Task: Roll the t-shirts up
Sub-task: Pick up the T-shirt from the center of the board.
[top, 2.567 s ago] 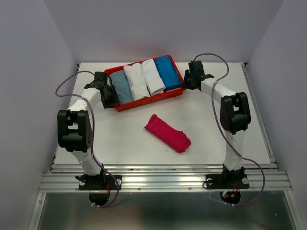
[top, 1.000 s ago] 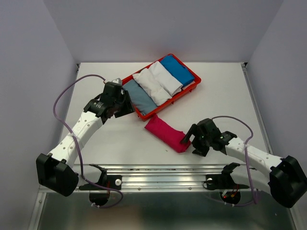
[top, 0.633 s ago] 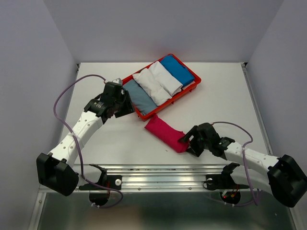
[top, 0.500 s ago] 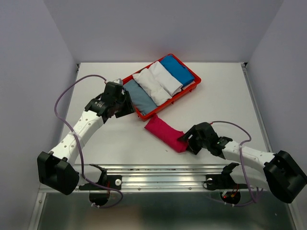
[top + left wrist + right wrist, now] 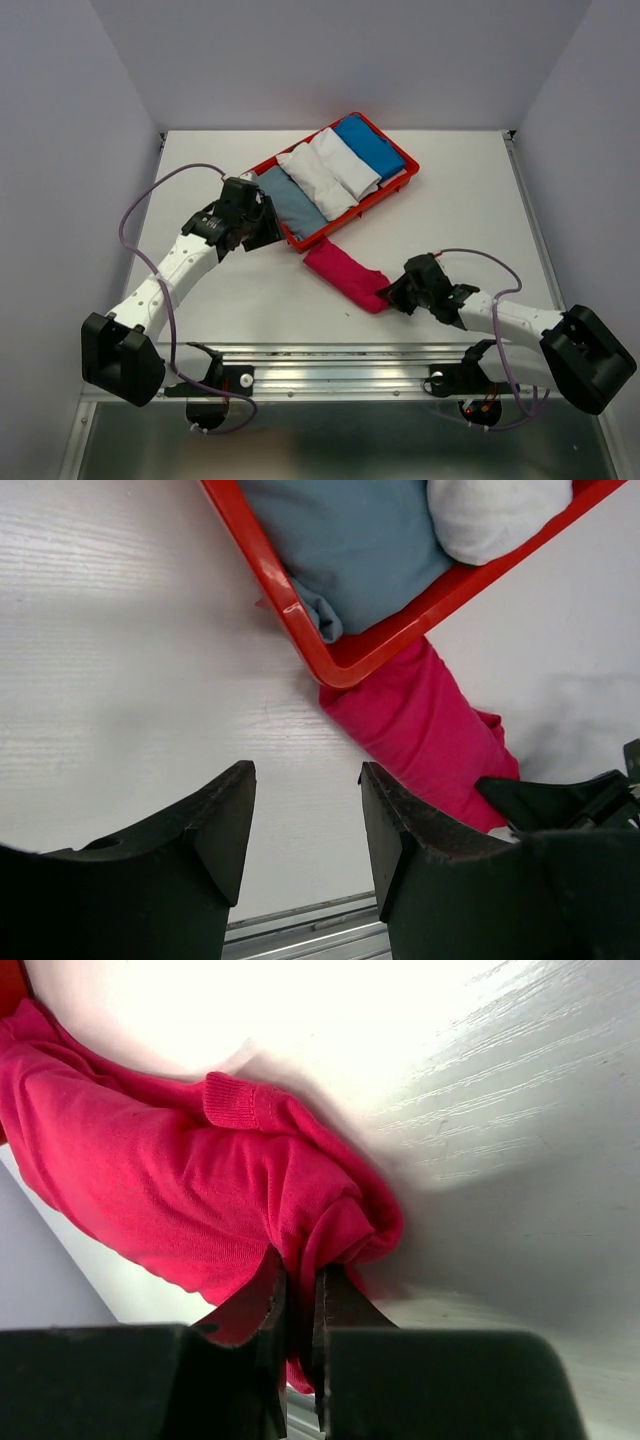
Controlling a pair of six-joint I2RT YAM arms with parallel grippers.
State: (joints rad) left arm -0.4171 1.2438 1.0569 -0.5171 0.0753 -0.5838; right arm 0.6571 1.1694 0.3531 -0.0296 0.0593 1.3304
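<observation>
A rolled magenta t-shirt [image 5: 345,275] lies on the white table just in front of the red tray [image 5: 404,163]. My right gripper [image 5: 392,293] is at its near right end, shut on a fold of the pink cloth [image 5: 180,1180]; its jaws [image 5: 298,1280] pinch that fold between them. My left gripper [image 5: 256,226] hovers open over bare table beside the tray's near left corner, its jaws [image 5: 305,780] holding nothing. The magenta t-shirt [image 5: 420,730] shows beyond them. In the tray lie rolled t-shirts: grey-blue [image 5: 290,205], two white [image 5: 315,180] [image 5: 345,165], and blue [image 5: 370,145].
The tray sits turned at an angle, and its near corner [image 5: 335,670] touches the magenta roll's far end. The table's metal front rail [image 5: 340,352] runs close in front of the right gripper. Grey walls enclose the table on three sides.
My right gripper has slid left onto the magenta roll's end and closed from wide open onto the cloth. The left arm has risen and shifted.
</observation>
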